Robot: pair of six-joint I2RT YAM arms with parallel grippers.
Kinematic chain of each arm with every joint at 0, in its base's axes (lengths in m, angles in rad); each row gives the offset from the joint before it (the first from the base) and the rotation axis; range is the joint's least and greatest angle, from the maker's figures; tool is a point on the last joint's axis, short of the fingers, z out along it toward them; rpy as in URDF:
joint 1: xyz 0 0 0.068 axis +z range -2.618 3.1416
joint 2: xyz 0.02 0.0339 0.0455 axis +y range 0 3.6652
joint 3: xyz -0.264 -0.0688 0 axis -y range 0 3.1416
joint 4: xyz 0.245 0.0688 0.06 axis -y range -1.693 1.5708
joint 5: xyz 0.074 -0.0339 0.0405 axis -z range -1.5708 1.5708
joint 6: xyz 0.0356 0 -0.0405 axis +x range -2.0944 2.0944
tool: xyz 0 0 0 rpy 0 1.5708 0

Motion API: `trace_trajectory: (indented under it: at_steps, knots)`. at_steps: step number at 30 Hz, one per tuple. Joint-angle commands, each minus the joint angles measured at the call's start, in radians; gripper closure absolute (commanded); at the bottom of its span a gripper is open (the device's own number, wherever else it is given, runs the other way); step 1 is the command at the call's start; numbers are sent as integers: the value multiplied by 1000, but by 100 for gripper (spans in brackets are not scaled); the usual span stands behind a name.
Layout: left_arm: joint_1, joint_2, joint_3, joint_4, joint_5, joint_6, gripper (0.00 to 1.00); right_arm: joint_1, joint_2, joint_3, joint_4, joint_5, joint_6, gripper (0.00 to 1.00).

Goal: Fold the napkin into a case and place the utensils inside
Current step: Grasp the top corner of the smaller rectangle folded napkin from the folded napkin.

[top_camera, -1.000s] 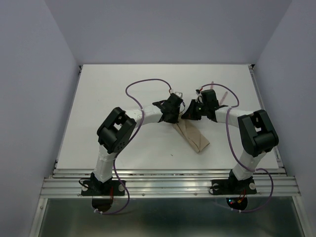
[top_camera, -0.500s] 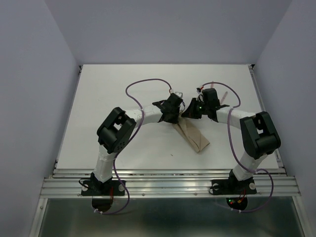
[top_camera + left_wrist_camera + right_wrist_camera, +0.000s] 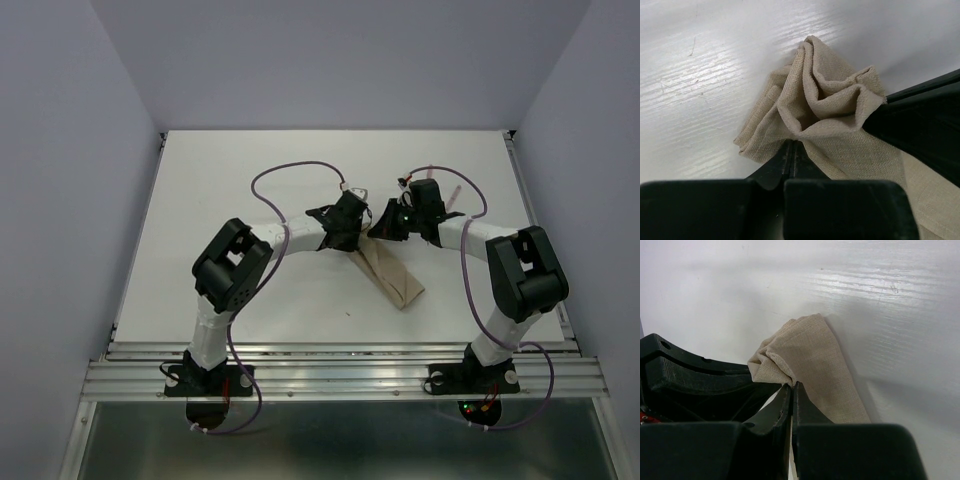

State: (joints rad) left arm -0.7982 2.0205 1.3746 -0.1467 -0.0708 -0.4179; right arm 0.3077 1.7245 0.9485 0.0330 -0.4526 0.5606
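A tan cloth napkin [image 3: 397, 277] lies folded into a narrow, layered strip on the white tabletop [image 3: 220, 200]. It sits right of the middle and runs at a slant from the near right toward the far left. The near end lies flat with a squared edge. The far end is raised off the surface and gathered into soft, rumpled folds.

Both arms meet at that far end. Seen from the left wrist, the left fingers [image 3: 781, 165] are pressed tightly together, pinching a fold at the lower edge of the bunched napkin [image 3: 830, 100]. The dark right fingers [image 3: 920, 120] press in from the other side. Seen from the right wrist, the right fingers [image 3: 783, 405] are also clenched, nipping a corner of the napkin [image 3: 810, 355], with the left fingers [image 3: 700, 380] just beside them.
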Motion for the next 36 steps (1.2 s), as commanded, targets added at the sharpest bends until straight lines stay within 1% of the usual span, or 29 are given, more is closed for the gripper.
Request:
trace_trajectory:
  at_steps: [1, 2, 8, 14, 22, 29, 30, 33, 36]
  knots:
    - [27, -91, -64, 33, 29, -10, 100, -5, -51, -11, 8, -15, -37, 99]
    - [33, -103, -87, 60, 58, -18, 100, -5, -52, -13, 7, -24, -42, 99]
    - [70, -149, -115, 110, 181, -36, 100, -5, -43, -27, 27, -69, -33, 99]
    - [108, -166, -161, 163, 256, -64, 100, -5, -63, -37, 12, -51, -39, 99]
    - [120, -177, -190, 202, 311, -85, 100, 37, -95, -25, -22, 5, -56, 99]
    - [139, -190, -210, 240, 350, -105, 100, 114, -69, 4, -30, 63, -65, 99]
    - [140, -193, -210, 242, 351, -105, 100, 137, -62, 7, -63, 90, -67, 99]
    - [145, -194, -209, 242, 356, -105, 100, 169, -48, 29, -82, 141, -82, 99]
    - [146, -190, -207, 240, 359, -105, 100, 188, -37, 39, -79, 146, -77, 99]
